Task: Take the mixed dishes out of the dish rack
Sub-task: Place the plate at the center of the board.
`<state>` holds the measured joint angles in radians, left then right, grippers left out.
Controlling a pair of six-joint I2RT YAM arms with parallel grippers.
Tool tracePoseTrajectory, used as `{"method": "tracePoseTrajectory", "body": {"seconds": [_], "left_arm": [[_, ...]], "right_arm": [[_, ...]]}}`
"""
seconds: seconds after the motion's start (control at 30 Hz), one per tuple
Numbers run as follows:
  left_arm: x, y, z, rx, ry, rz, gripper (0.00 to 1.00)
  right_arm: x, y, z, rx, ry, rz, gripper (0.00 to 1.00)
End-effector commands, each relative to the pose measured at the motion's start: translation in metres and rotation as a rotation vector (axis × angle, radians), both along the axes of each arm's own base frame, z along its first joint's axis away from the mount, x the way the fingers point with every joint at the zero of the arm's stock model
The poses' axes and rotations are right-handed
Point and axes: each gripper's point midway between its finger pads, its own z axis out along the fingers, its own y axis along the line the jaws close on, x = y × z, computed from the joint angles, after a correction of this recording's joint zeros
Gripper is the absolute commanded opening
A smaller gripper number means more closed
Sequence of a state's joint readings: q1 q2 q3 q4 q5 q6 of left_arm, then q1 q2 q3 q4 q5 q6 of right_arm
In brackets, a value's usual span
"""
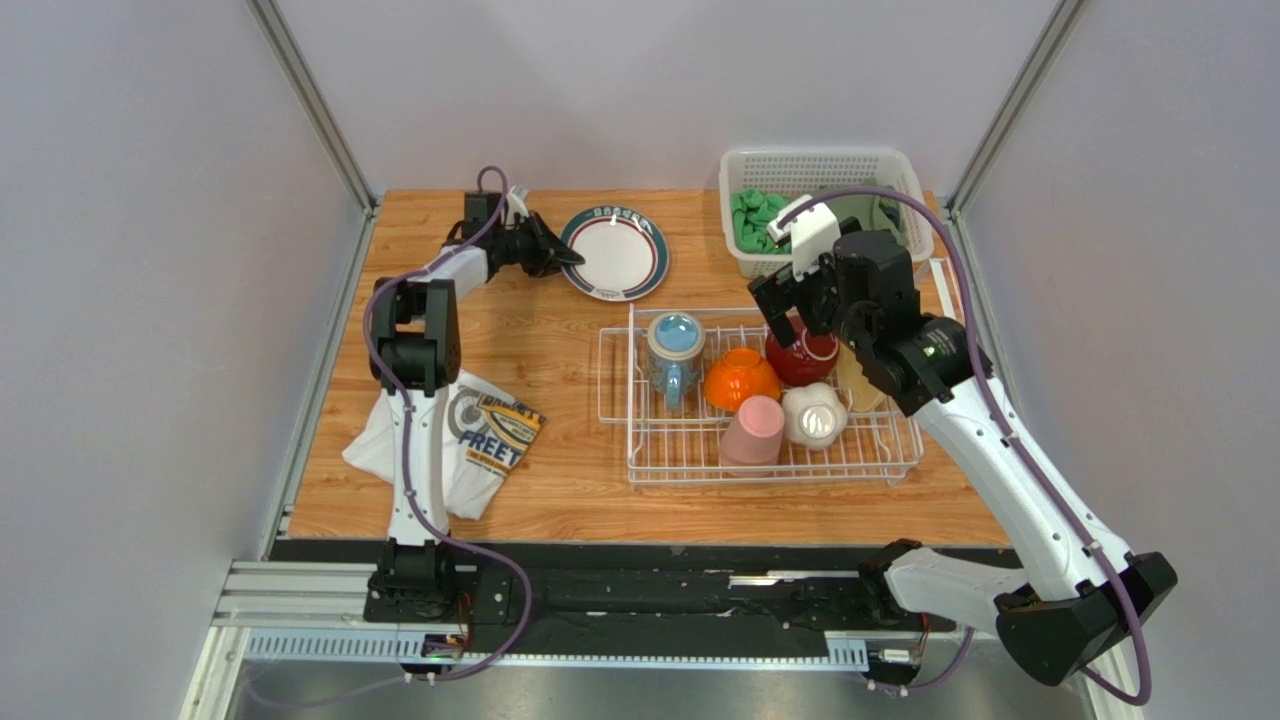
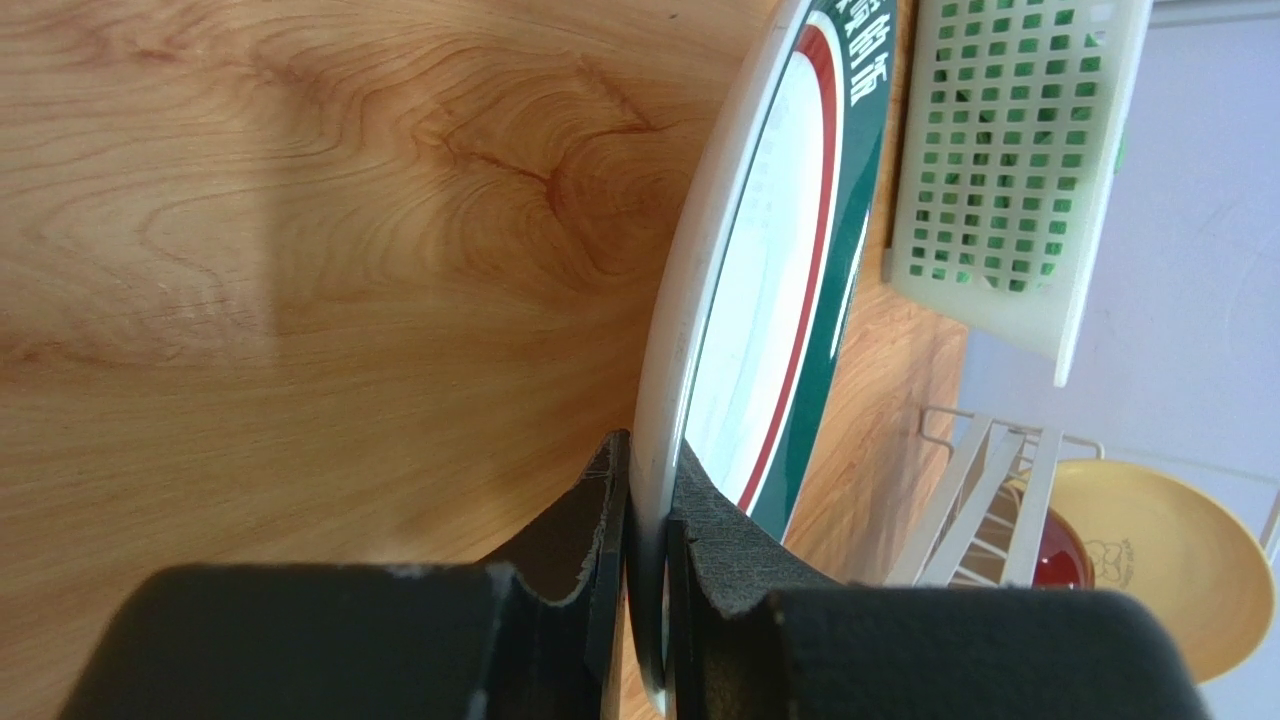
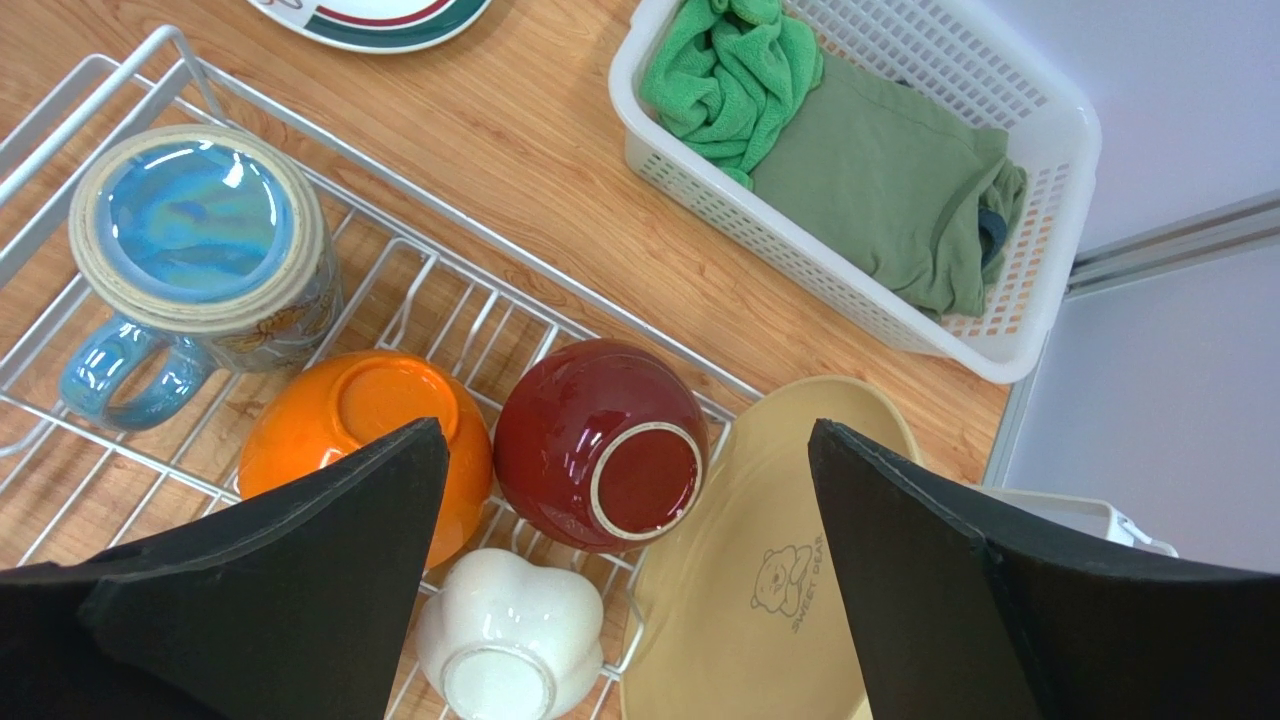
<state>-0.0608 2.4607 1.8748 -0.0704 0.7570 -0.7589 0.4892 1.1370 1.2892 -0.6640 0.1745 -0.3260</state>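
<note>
Left gripper clamps the rim of a green-banded plate at the far side of the table, left of the dish rack. Right gripper, spread wide and empty, hangs over the dark red bowl (upturned in the rack) — its glossy dome could slip, knocking the orange bowl beside it.

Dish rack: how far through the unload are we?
Done: one green-rimmed plate is out on the table. In hand: left gripper shut on that plate's rim; right gripper open above the dark red bowl. Left in the dish rack: that bowl, blue mug, orange bowl, pink cup, white bowl, tan plate.
</note>
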Motion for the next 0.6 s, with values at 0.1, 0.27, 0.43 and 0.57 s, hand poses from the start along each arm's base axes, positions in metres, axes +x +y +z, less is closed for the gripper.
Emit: {"method": "tracePoseTrajectory", "body": {"seconds": [0.1, 0.27, 0.43, 0.57], "left_arm": [[0.002, -0.008, 0.011, -0.020, -0.060, -0.045, 0.08], [0.001, -0.008, 0.006, -0.016, -0.054, -0.049, 0.12], [0.001, -0.008, 0.004, -0.012, -0.050, -0.051, 0.17], [0.001, -0.007, 0.003, -0.006, -0.053, -0.054, 0.20]], "right_arm": [[-0.002, -0.016, 0.012, -0.011, -0.034, -0.058, 0.98], [0.000, -0.029, 0.009, -0.038, -0.033, -0.111, 0.98], [0.006, -0.045, -0.003, -0.084, -0.006, -0.178, 0.98], [0.009, -0.057, -0.008, -0.097, 0.017, -0.219, 0.98]]}}
